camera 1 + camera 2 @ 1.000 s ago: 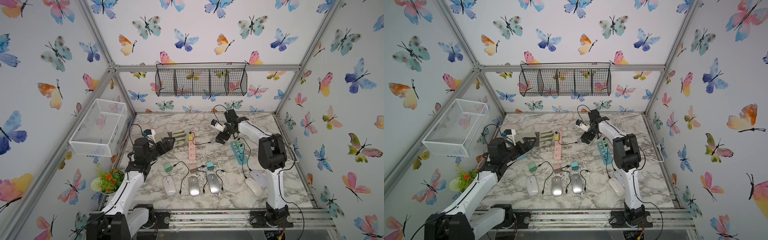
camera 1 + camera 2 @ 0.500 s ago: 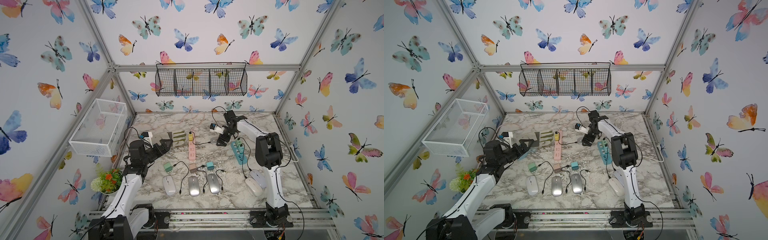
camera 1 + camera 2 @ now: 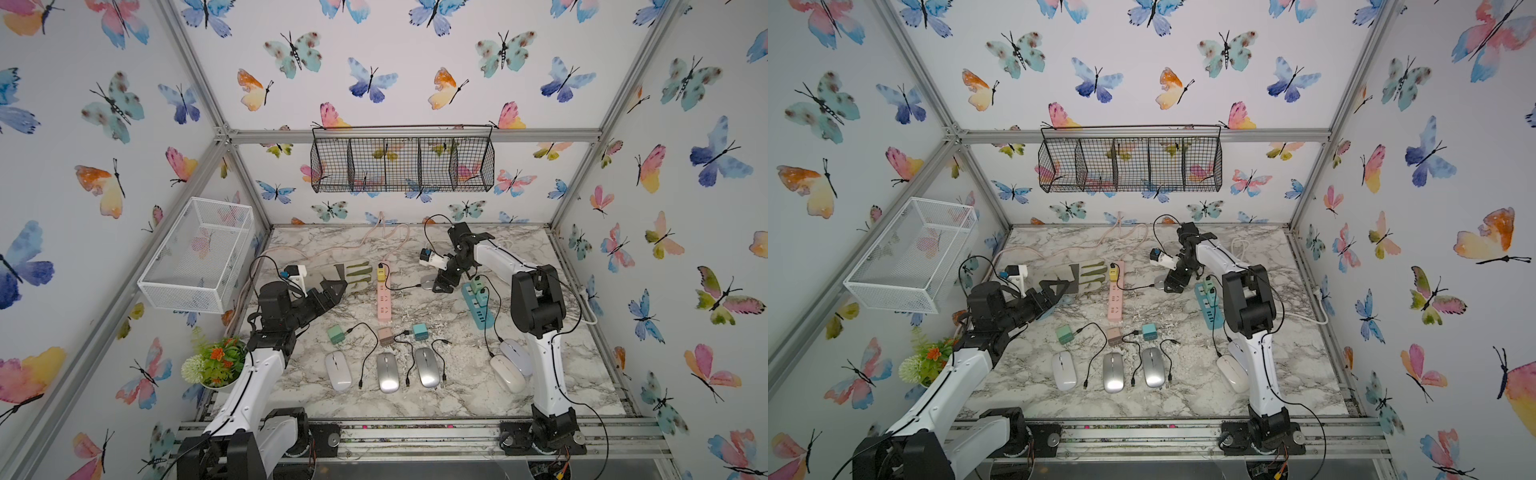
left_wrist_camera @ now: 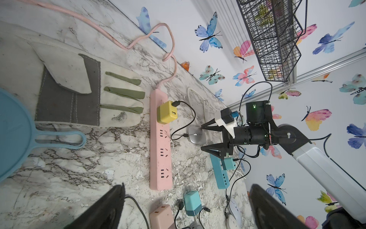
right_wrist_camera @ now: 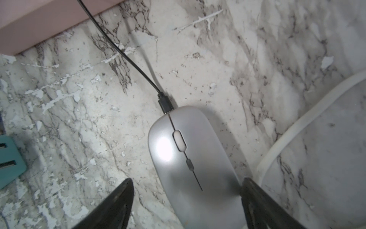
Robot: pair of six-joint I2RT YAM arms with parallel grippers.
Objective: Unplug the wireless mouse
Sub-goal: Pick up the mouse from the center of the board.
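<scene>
Nearest me on the marble table (image 3: 457,395) I see a row of three mice (image 3: 387,372), with three small chargers (image 3: 385,336) just behind them. Off to the right, by the foot of the right arm, two pale mice (image 3: 507,372) lie side by side. A potted plant (image 3: 216,361) sits at the left edge.

Further in, the left gripper (image 3: 336,289) hangs above the table near a work glove (image 3: 351,272), its jaws spread wide. In the left wrist view I also make out a blue dish with a loop handle (image 4: 11,134) beside the glove.

In the middle lies a pink power strip (image 3: 384,297) with a yellow charger (image 3: 381,273) plugged into its far end. A black cable (image 3: 401,287) runs from that charger to the silver mouse (image 5: 194,158), the one I'm after. It lies flat in the far half of the table, between the pink strip and a blue power strip (image 3: 478,307). The plug (image 5: 166,104) sits in the mouse's front end.

The right gripper (image 4: 202,137) is low over the rear of this mouse, jaws spread and straddling it. One finger (image 5: 257,198) is close against the mouse's side; the other (image 5: 114,202) stands clear. I can't tell whether the close one touches.

Beyond, a white wire basket (image 3: 195,253) hangs on the left wall and a black wire basket (image 3: 401,160) on the back wall.
</scene>
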